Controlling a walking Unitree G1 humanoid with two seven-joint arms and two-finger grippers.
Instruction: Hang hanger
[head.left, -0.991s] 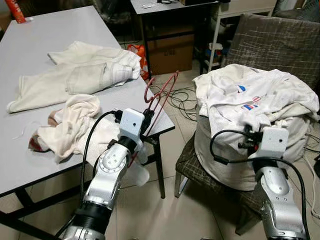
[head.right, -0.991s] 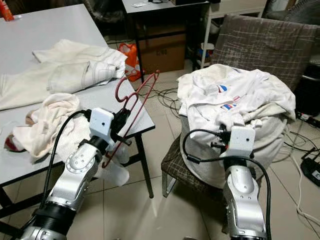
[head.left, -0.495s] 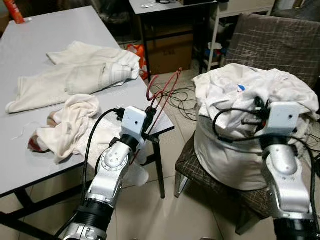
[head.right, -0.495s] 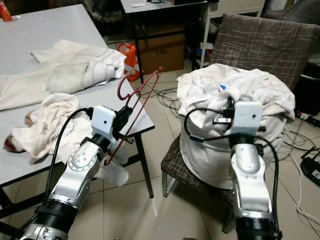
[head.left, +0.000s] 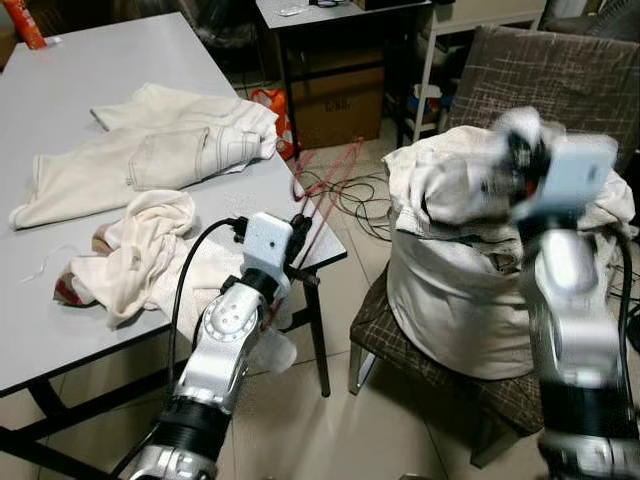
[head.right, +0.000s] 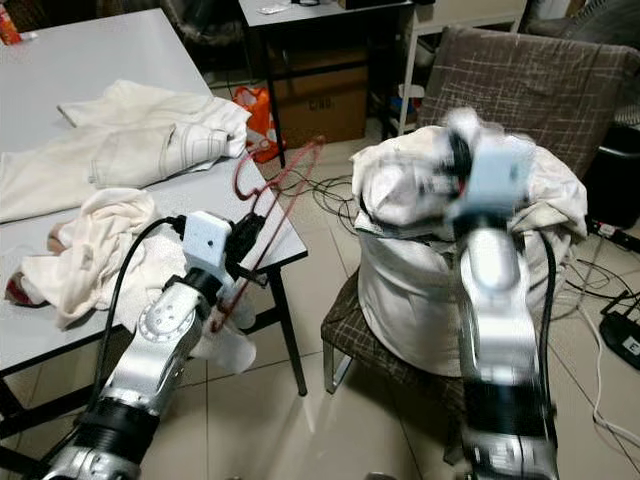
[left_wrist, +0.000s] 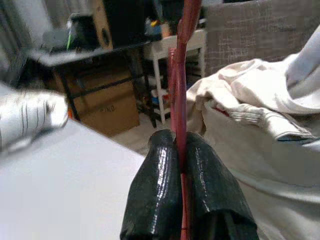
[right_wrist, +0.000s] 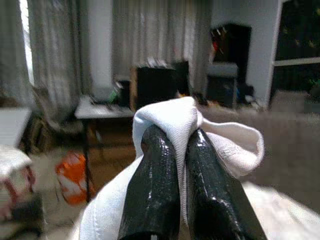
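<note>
A thin red wire hanger (head.left: 326, 176) juts up from my left gripper (head.left: 298, 230) beside the near corner of the grey table (head.left: 120, 60). In the left wrist view the two black fingers (left_wrist: 157, 170) are shut on the hanger's red wire (left_wrist: 179, 100). My right gripper (head.left: 518, 150) is raised over the heap of white clothes (head.left: 450, 290) on the chair and is blurred with motion. It is shut on a fold of white garment (right_wrist: 172, 112), which drapes over both fingertips.
Cream trousers (head.left: 170, 150) and a crumpled towel (head.left: 140, 250) lie on the table. The clothes heap rests on a checked chair (head.left: 560, 80). Cables (head.left: 365, 195) trail on the tiled floor between table and chair. A cardboard box (head.left: 340, 100) and an orange bag (head.left: 275, 105) sit under the far desk.
My right arm has risen from low in front of the clothes heap to above it, pulling a fold of white garment up. The left arm and the hanger have hardly moved.
</note>
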